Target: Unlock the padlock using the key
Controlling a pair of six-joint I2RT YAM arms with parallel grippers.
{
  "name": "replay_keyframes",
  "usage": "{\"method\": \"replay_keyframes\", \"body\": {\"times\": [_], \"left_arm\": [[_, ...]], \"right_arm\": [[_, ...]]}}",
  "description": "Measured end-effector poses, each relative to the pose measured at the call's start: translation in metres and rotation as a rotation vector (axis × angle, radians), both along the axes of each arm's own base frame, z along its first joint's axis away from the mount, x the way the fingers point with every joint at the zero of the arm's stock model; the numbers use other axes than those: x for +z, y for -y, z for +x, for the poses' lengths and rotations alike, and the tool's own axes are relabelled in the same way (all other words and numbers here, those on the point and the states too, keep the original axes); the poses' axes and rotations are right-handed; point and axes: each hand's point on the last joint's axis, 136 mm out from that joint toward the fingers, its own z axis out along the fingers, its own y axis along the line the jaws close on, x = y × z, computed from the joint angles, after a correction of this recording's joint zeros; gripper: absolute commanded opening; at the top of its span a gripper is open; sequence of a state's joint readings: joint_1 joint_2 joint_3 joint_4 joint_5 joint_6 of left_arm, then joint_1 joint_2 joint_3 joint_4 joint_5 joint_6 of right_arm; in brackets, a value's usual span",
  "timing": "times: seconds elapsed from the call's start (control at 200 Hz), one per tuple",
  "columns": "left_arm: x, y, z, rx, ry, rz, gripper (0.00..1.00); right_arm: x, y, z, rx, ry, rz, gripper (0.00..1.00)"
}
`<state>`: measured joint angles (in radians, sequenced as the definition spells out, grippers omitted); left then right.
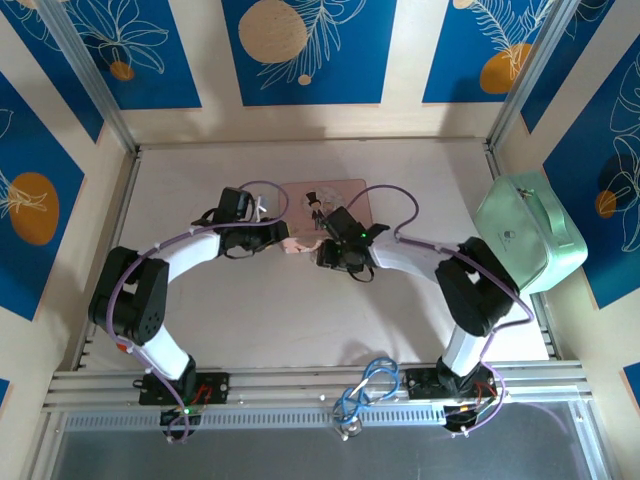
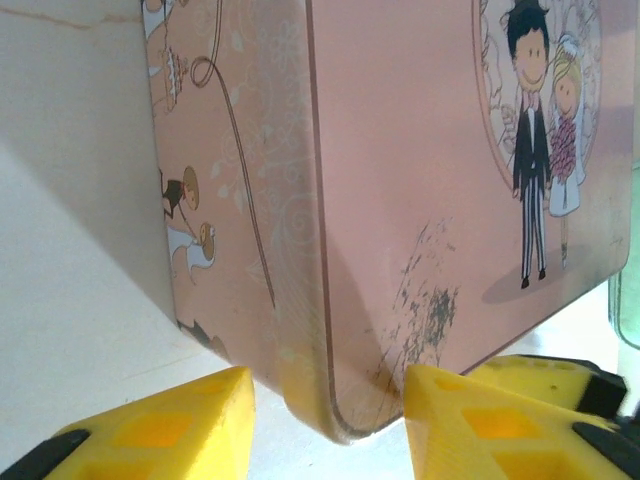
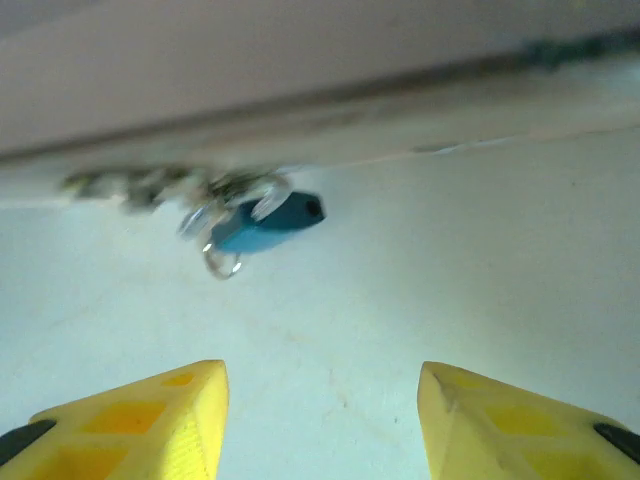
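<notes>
a: what is seen at the left?
b: the left gripper [image 2: 325,375] is held partly spread, with its yellow fingers set on either side of the near corner of the pink box [image 2: 400,200]. a sliver of gap is seen at one finger, so no firm clamp is judged.
a: what could be spoiled there?
b: if the box is not steadied, it may be pushed along the table [image 3: 470,300] once the lock is worked, and the padlock dragged with it.
a: where is the padlock found?
b: the padlock [image 3: 268,225] is seen at the box's lower edge, ahead of the right gripper [image 3: 320,366] and left of its centre line. whether it rests on the table cannot be told. its long axis is laid nearly across that view, tilted up to the right. the shackle end is turned left into a blurred silvery cluster, and the end with a dark spot is turned right.
a: and the right gripper?
b: it is partly spread, and nothing is held. no key can be made out for certain, so rings may be caught instead, or the offset lock missed.
</notes>
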<state>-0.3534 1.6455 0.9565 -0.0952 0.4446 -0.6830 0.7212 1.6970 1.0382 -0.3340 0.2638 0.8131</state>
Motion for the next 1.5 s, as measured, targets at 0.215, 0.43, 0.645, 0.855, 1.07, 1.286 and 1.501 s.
{"method": "replay_keyframes", "body": {"times": [0.215, 0.43, 0.645, 0.855, 1.07, 1.286, 1.501], "left_arm": [[0.009, 0.000, 0.001, -0.006, -0.002, 0.012, 0.58], [0.027, 0.002, 0.013, -0.001, 0.042, 0.012, 0.58], [0.023, -0.001, 0.011, 0.001, 0.026, 0.032, 0.58], [0.026, 0.000, 0.014, -0.004, 0.036, 0.038, 0.57], [0.022, 0.000, 0.014, -0.005, 0.027, 0.041, 0.53], [0.020, 0.000, 0.014, -0.005, 0.022, 0.042, 0.50], [0.021, 0.001, 0.014, -0.009, 0.020, 0.038, 0.48]], "right_arm": [[0.033, -0.003, -0.003, 0.122, 0.163, 0.133, 0.56], [0.044, 0.005, 0.002, 0.137, 0.242, 0.194, 0.55], [0.047, 0.005, 0.002, 0.153, 0.321, 0.215, 0.60], [0.037, 0.009, 0.009, 0.151, 0.354, 0.207, 0.59], [0.021, -0.006, 0.019, 0.205, 0.327, 0.216, 0.54], [0.001, -0.011, 0.017, 0.232, 0.285, 0.186, 0.53], [-0.007, -0.013, 0.023, 0.244, 0.275, 0.147, 0.53]]}}
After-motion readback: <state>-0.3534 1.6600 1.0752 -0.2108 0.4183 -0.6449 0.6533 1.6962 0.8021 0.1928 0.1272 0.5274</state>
